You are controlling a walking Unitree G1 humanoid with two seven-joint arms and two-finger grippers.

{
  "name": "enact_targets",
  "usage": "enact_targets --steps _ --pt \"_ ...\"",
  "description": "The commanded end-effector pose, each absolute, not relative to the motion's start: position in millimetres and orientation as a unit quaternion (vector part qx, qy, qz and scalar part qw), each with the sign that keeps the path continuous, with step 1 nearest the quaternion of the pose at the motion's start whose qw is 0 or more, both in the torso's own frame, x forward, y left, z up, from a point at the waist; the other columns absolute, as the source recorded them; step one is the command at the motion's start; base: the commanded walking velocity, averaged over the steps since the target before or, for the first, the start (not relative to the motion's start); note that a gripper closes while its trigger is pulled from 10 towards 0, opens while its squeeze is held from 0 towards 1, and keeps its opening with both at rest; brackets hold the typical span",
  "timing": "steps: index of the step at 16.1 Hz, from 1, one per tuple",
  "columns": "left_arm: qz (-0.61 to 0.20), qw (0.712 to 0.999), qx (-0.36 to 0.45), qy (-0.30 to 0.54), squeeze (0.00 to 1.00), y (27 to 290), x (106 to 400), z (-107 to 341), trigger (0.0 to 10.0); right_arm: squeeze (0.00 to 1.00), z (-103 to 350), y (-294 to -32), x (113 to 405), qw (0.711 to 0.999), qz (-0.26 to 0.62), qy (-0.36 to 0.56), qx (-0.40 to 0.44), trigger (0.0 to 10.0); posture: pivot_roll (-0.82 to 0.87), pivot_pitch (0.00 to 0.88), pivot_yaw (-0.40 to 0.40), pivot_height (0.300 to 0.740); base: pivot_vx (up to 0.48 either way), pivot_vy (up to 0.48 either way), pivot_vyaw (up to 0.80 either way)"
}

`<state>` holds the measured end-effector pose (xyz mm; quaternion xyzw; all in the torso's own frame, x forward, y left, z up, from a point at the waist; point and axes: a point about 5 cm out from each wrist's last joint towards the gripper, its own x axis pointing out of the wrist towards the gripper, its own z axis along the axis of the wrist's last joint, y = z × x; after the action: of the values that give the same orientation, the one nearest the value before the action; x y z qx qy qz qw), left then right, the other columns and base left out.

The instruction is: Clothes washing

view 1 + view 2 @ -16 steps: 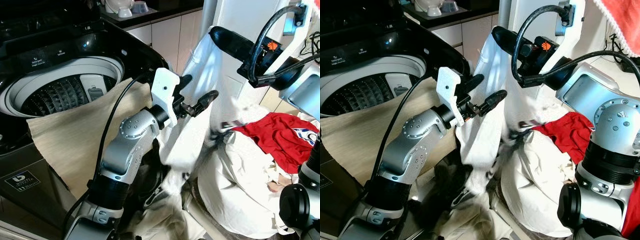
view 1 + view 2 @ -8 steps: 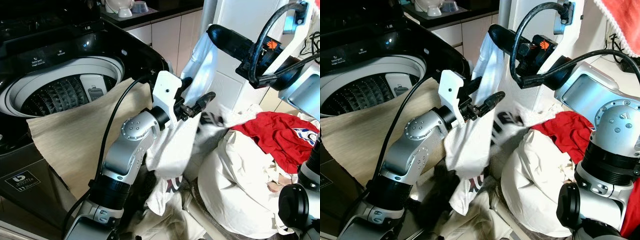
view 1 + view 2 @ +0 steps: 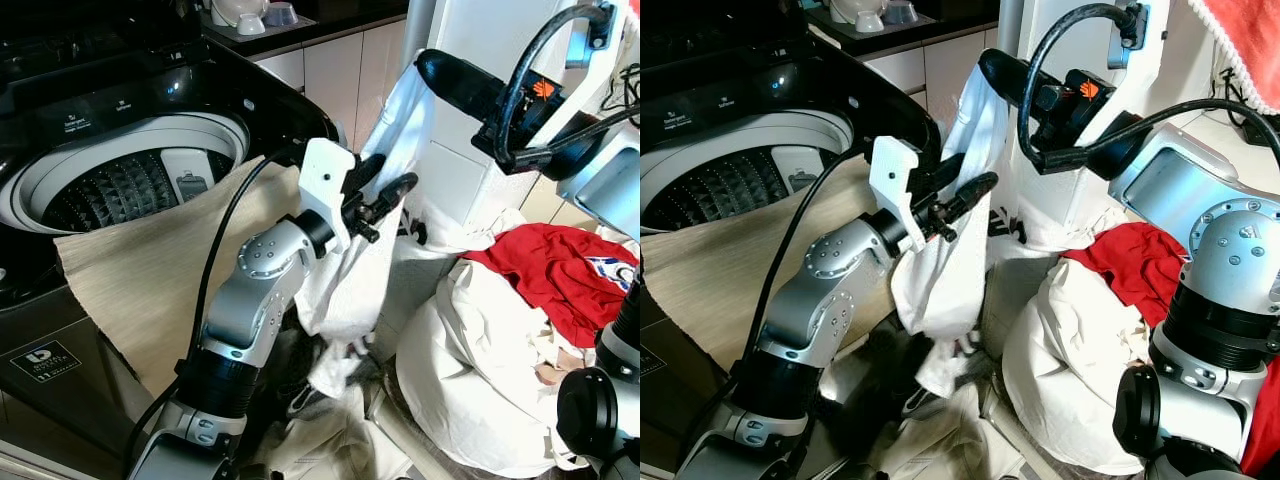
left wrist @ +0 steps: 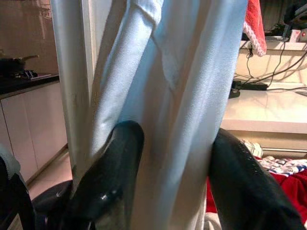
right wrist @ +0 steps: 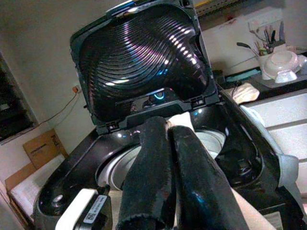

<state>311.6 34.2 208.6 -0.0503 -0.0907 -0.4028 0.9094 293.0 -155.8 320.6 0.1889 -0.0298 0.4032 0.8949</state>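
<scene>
**A:** What was the cloth like?

**B:** The white garment [image 3: 350, 270] was soft, thin knit, hanging in long folds between the two arms, beside the washing machine [image 3: 130, 170] and above the laundry heap. In the left wrist view its fine ribbed weave showed, with a stitched seam near the top. A little dark print showed on it low down.

**A:** And the claws?

**B:** The right gripper [image 3: 432, 68] was high up, its two black fingers pressed together on the garment's top edge; in the right wrist view a bit of white cloth stuck out between the fingertips [image 5: 165, 129]. The left gripper [image 3: 965, 185] was lower, its fingers spread, with the hanging cloth running between them. In the left wrist view the glossy, rounded black fingers [image 4: 115, 163] stood on either side of the fabric, not closed on it.

**A:** What lay around?

**B:** A beige ribbed cloth [image 3: 150, 270] was draped over the washer's black rim, partly across the open drum [image 3: 120, 190], whose metal wall looked ridged. The lid [image 5: 144, 52] stood up, dark, glossy and rippled. Below the arms sat a lumpy white bundle [image 3: 480, 380] with a red garment [image 3: 560, 280] on top, and more crumpled white cloth lay on the floor.
</scene>
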Motion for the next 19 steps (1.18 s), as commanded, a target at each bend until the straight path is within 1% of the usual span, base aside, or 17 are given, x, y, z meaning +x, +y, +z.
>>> enact_targets --steps 1,7,8,9,10,11,12,15,16,17,18,19 --pt "-0.403 0.909 -0.054 -0.096 0.00 36 311 212 0.0 0.00 329 -154 290 0.894 0.408 -0.046 0.179 0.0 -0.09 0.000 0.025 0.740 0.000 0.000 0.00" --pt "-0.403 0.907 -0.060 -0.103 0.00 38 311 215 0.0 0.00 328 -155 292 0.899 0.398 -0.044 0.178 0.0 -0.08 0.000 0.026 0.740 0.000 0.000 0.00" --pt "-0.407 0.905 -0.069 -0.104 0.00 39 311 217 0.0 0.00 328 -156 292 0.901 0.394 -0.044 0.176 0.2 -0.08 0.000 0.026 0.740 0.000 0.000 0.00" --pt "-0.406 0.904 -0.079 -0.110 0.00 41 311 220 0.0 0.00 326 -157 293 0.904 0.388 -0.043 0.173 4.5 -0.08 0.000 0.026 0.740 0.000 0.000 0.00" --pt "-0.401 0.905 -0.085 -0.115 0.00 44 312 223 0.0 0.13 325 -158 294 0.907 0.382 -0.040 0.174 9.7 -0.08 0.000 0.026 0.740 0.000 0.000 0.00" --pt "-0.394 0.907 -0.090 -0.119 0.00 47 313 225 0.0 0.87 322 -160 295 0.909 0.374 -0.036 0.178 10.0 -0.08 0.000 0.026 0.740 0.000 0.000 0.00" --pt "-0.392 0.908 -0.091 -0.121 0.00 48 313 226 0.0 1.00 322 -161 296 0.910 0.372 -0.035 0.180 10.0 -0.08 0.000 0.026 0.740 0.000 0.000 0.00" --pt "-0.360 0.919 -0.090 -0.131 0.00 61 320 231 0.0 1.00 315 -166 299 0.915 0.351 -0.025 0.196 10.0 -0.07 0.000 0.028 0.740 0.000 0.000 0.00" --pt "-0.345 0.925 -0.081 -0.138 0.00 70 324 235 0.0 1.00 311 -172 300 0.928 0.322 -0.021 0.186 10.0 -0.07 0.000 0.030 0.740 0.000 0.000 0.00" --pt "-0.336 0.929 -0.069 -0.141 0.00 75 329 242 0.0 0.61 306 -174 300 0.937 0.307 -0.011 0.165 10.0 -0.07 0.000 0.030 0.740 0.000 0.000 0.00" --pt "-0.330 0.931 -0.059 -0.145 0.00 79 331 246 0.0 0.08 303 -175 299 0.941 0.305 -0.003 0.147 10.0 -0.07 0.000 0.029 0.740 0.000 0.000 0.00" --pt "-0.302 0.936 0.019 -0.181 0.00 103 353 280 0.0 0.00 287 -167 291 0.943 0.322 0.033 0.073 10.0 -0.06 0.000 0.024 0.740 0.000 0.000 0.00"
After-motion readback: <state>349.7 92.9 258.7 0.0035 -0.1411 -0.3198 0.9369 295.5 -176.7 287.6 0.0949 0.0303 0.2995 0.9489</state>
